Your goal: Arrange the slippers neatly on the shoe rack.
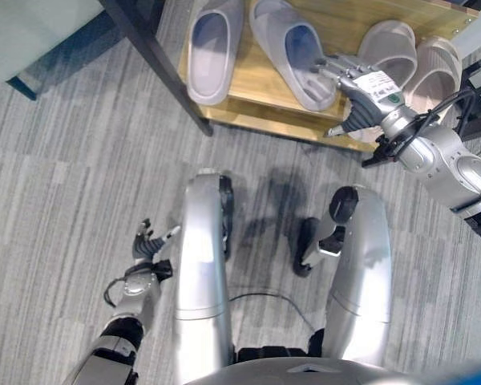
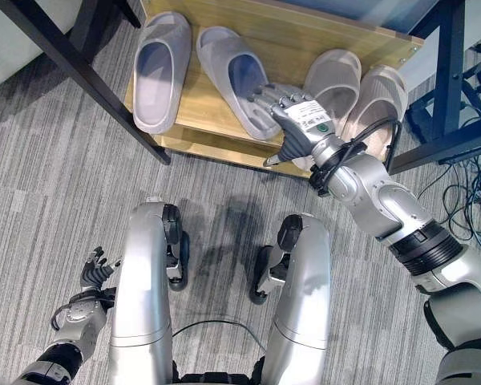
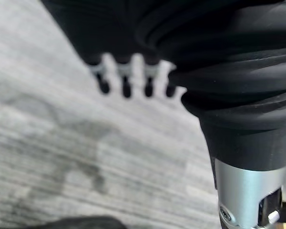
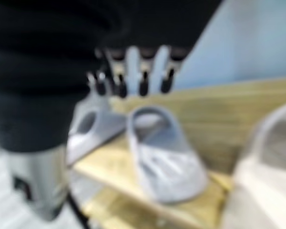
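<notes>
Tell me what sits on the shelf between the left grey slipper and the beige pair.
The other grey slipper, angled, with the right hand over its heel end, between the left grey slipper and beige pair; right eye view.

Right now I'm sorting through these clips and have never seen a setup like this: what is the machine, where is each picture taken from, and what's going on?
It is a humanoid robot tidying slippers. Two pictures come from the cameras in its head, looking down; the other two sit on its wrists, looking along each hand.

On the wooden shoe rack lie two grey slippers and, beside them, a beige pair. The right hand reaches over the rack with straight fingers at the nearer grey slipper, which lies askew; in the wrist view it seems just above the slipper rather than gripping it. The left hand hangs low over the grey carpet, fingers relaxed, holding nothing.
</notes>
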Tool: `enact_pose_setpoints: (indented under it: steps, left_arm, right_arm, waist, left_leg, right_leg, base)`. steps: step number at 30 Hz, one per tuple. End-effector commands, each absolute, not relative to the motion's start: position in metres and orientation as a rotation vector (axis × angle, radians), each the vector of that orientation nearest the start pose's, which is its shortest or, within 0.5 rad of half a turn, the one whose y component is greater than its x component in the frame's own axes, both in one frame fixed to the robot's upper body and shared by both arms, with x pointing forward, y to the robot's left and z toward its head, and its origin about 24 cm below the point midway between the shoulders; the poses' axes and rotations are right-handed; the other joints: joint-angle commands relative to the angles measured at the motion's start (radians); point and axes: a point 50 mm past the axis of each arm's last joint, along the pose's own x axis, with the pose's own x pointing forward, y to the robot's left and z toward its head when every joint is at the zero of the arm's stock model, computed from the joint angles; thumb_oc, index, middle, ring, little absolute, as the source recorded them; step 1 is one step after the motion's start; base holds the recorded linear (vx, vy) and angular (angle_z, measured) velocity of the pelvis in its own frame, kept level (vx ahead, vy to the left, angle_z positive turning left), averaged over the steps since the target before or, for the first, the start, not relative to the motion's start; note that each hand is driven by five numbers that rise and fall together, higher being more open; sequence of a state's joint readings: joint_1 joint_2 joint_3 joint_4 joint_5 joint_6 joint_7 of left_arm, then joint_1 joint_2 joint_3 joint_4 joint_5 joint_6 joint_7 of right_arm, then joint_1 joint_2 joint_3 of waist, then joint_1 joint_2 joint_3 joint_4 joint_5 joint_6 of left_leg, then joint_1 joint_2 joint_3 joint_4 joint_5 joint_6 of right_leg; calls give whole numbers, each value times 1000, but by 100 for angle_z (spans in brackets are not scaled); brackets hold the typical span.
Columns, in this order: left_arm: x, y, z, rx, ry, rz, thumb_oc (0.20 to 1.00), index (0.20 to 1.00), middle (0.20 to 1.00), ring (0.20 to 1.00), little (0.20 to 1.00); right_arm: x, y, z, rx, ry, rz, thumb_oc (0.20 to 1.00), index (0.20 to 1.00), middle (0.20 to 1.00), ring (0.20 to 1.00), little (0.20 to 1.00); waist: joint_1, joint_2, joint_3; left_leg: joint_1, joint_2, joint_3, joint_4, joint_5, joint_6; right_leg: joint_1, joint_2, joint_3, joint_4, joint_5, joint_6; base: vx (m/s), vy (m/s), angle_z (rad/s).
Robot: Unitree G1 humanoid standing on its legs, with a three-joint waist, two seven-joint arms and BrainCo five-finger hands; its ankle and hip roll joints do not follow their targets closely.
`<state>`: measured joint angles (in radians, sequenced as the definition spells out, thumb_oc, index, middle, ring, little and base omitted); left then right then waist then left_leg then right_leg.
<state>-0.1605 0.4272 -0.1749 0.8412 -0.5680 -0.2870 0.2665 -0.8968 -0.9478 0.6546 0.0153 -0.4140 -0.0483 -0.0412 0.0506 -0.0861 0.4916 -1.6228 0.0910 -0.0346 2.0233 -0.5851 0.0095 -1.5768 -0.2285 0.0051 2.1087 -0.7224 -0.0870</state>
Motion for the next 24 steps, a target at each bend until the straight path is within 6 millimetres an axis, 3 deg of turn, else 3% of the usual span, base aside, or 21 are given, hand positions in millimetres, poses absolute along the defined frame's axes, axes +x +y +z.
enact_pose_setpoints:
  steps: [1,5,9,12,18,24]
  left_arm:
    - [223,292,-48,28,352,486,1000,1000,1000,1000,1000]
    - [226,292,-46,26,347,480,1000,1000,1000,1000,1000]
    - [228,291,-46,20,343,481,1000,1000,1000,1000,1000]
    - [227,289,-51,9,368,512,1000,1000,1000,1000,1000]
    - [221,288,-56,23,391,538,1000,1000,1000,1000,1000]
    - [221,285,-56,48,389,514,1000,1000,1000,1000,1000]
  right_arm:
    - [321,-118,273,-1476,-822,375,1000,1000,1000,1000,1000]
    - [330,-111,269,-1435,-764,420,1000,1000,1000,1000,1000]
    - [349,-120,273,-1425,-717,310,1000,1000,1000,1000,1000]
    - [365,-137,291,-1421,-721,31,1000,1000,1000,1000,1000]
    - [364,-155,291,-1391,-734,-203,1000,1000,1000,1000,1000]
    - [362,-157,280,-1334,-737,-216,1000,1000,1000,1000,1000]
  waist:
    - [31,-5,28]
    - [30,-6,28]
    - [33,-3,28]
    - [32,2,28]
    - [25,1,28]
    - [24,4,28]
  left_leg:
    - [53,-20,-90,65,-165,15]
    - [53,-21,-90,64,-165,13]
    - [53,-21,-89,65,-166,12]
    - [53,-21,-89,65,-168,13]
    - [53,-23,-85,66,-175,17]
    - [53,-25,-83,73,-177,18]
  right_leg:
    - [7,36,172,-8,12,2]
    - [7,38,173,-7,10,0]
    - [7,37,175,-6,11,0]
    - [7,37,178,-5,10,-2]
    - [7,39,177,-5,9,-5]
    - [7,42,175,0,5,-6]
  base:
    - [0,0,0]
    - [0,0,0]
    - [0,0,0]
    - [3,11,0]
    - [0,0,0]
    - [0,0,0]
